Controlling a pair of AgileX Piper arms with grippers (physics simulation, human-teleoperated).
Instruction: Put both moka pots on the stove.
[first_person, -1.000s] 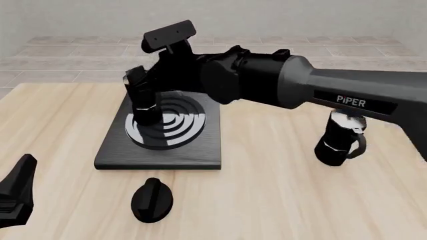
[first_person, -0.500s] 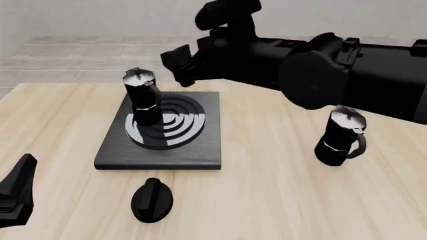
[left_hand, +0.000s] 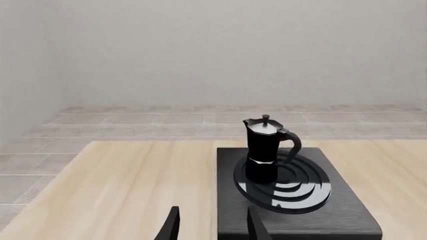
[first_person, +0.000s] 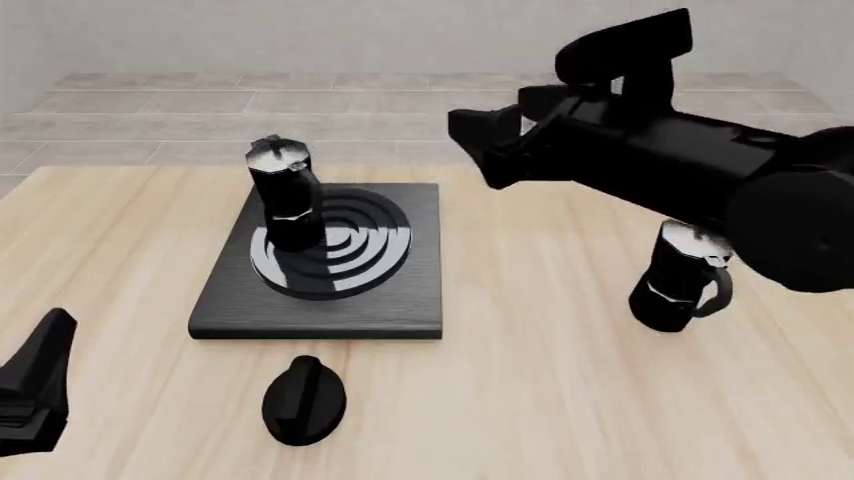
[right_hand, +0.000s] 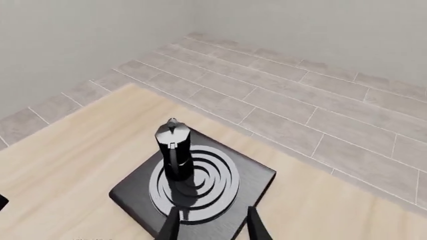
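Since the earlier frame, our right gripper (first_person: 483, 140), fingers apart and empty, has withdrawn rightward, leaving one black faceted moka pot (first_person: 284, 190) upright on the black square stove (first_person: 400, 290); second pot (first_person: 681, 275) remains on the table.

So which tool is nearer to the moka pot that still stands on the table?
The right tool: it hangs above the table, up-left of that moka pot. The left tool sits low at the near-left edge, left of the stove.
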